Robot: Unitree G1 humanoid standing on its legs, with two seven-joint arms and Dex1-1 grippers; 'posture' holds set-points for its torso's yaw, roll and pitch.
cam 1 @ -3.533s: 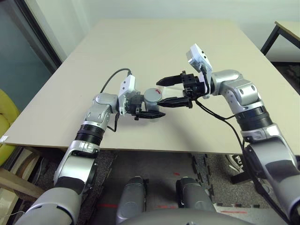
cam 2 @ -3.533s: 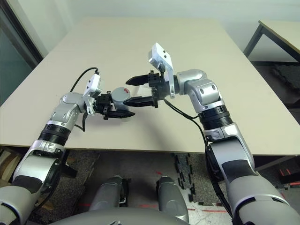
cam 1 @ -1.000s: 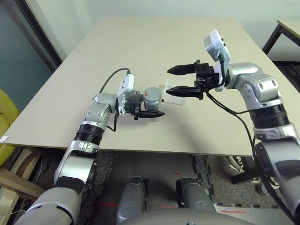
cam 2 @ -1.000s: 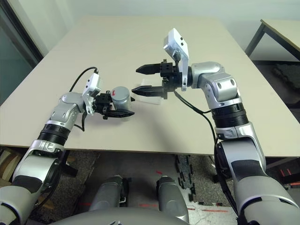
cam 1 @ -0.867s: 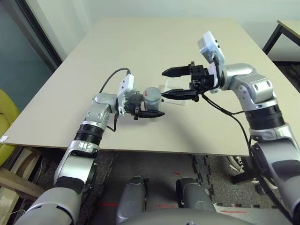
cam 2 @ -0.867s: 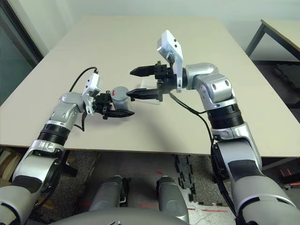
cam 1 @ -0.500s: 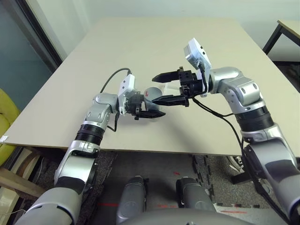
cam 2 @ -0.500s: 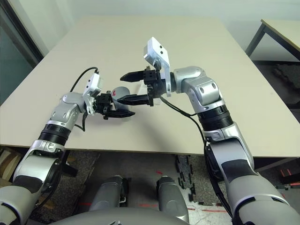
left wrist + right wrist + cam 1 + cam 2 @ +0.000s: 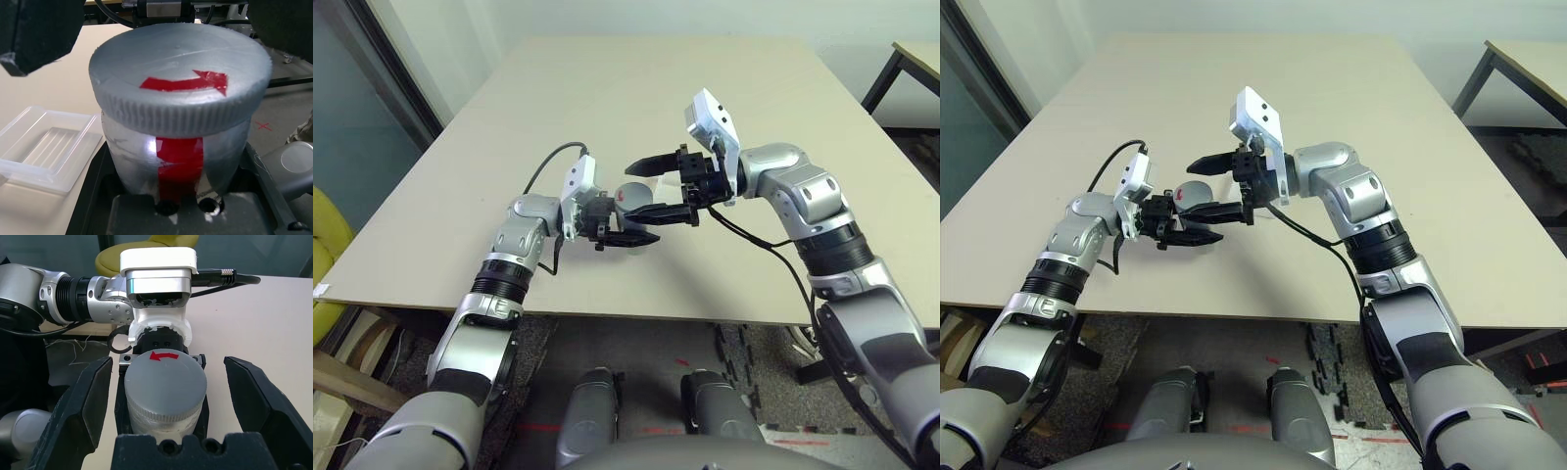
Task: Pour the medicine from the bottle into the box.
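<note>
Currently the bottle (image 9: 181, 147) is clamped in the left hand (image 9: 625, 227), upright above the counter (image 9: 636, 98), its capped end facing up. The right hand's fingers (image 9: 83, 406) are spread wide, one on either side of the cap (image 9: 165, 377), with no contact seen. The cap is still on; pouring cannot begin until it is removed. The box (image 9: 46, 147) rests on the counter just beyond the bottle. Judged light and rigid; body smooth and probably slippery. The ribbed cap rim is the best place for a grip. The box looks thin and easily shifted
</note>
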